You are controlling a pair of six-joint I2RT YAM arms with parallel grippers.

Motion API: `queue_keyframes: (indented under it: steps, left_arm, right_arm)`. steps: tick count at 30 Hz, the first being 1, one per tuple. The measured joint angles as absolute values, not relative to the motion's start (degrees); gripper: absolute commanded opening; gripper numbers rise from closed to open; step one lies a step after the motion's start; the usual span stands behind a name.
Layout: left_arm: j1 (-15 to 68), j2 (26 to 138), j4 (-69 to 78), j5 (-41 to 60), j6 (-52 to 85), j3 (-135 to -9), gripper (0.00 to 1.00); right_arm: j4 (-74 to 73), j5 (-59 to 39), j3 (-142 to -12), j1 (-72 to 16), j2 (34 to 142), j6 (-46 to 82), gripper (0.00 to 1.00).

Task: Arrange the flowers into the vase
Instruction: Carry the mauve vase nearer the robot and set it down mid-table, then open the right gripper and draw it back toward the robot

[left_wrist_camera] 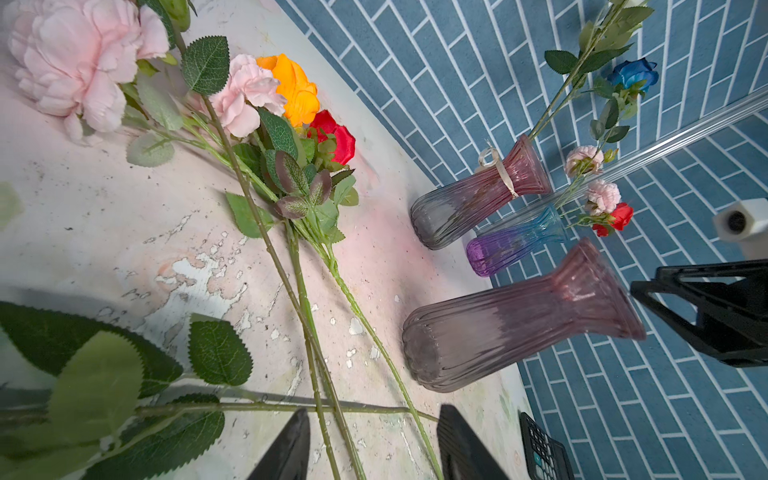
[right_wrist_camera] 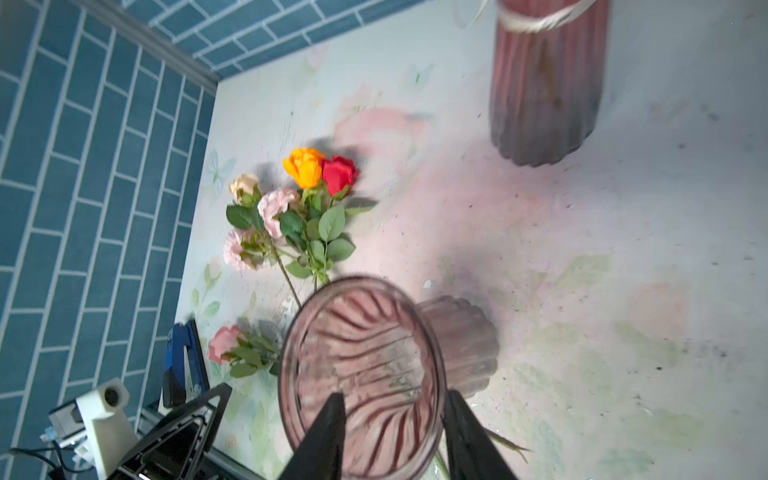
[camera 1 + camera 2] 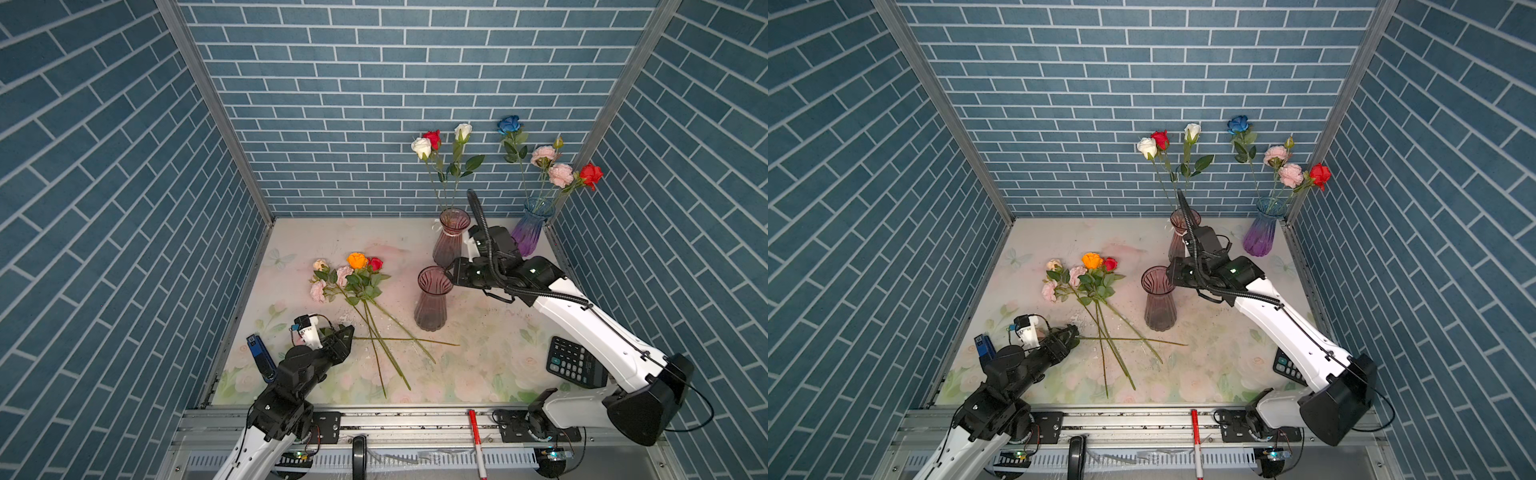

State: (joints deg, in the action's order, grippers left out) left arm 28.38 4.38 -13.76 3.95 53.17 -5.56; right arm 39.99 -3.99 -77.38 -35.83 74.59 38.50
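1. Loose flowers (image 3: 358, 282) lie on the left half of the table (image 3: 478, 374), orange, red, cream and pink blooms bunched together, long stems crossing toward the front edge
2. The empty pink vase (image 3: 432, 299) stands upright mid-table, just right of those stems
3. The right gripper (image 2: 395, 395) straddles its rim, jaws parted and not pinching
4. The left gripper (image 1: 374, 411) sits low over the crossed stems, jaws apart, holding nothing
5. Behind, a ribboned pink vase (image 3: 451, 237) and a blue-purple vase (image 3: 532, 228) each hold upright flowers

No legible txt anywhere; calculator (image 3: 575, 368) keys & blue stapler (image 3: 261, 357) label too small.
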Motion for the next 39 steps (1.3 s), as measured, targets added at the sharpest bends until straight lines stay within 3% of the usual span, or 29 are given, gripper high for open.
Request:
queue_keyframes:
  steps: [9,19,28,39]
  left_arm:
    - [28.4,5.0,-13.7,4.1,53.3,-5.6,0.51]
    - [28.4,9.1,-12.9,4.8,53.3,-5.6,0.5]
    - [28.4,13.1,-10.5,7.5,53.6,-5.6,0.47]
    - [28.4,28.9,-2.5,14.4,53.7,-5.8,0.44]
  right_arm:
    - [42.9,-4.2,-71.9,-26.3,58.0,38.5,0.4]
    - [43.7,-5.1,-59.9,-24.7,51.7,38.8,0.4]
    - [34.9,-3.7,-40.5,-24.6,44.6,41.3,0.4]
    - [21.4,-1.6,-19.0,-24.4,30.5,47.9,0.42]
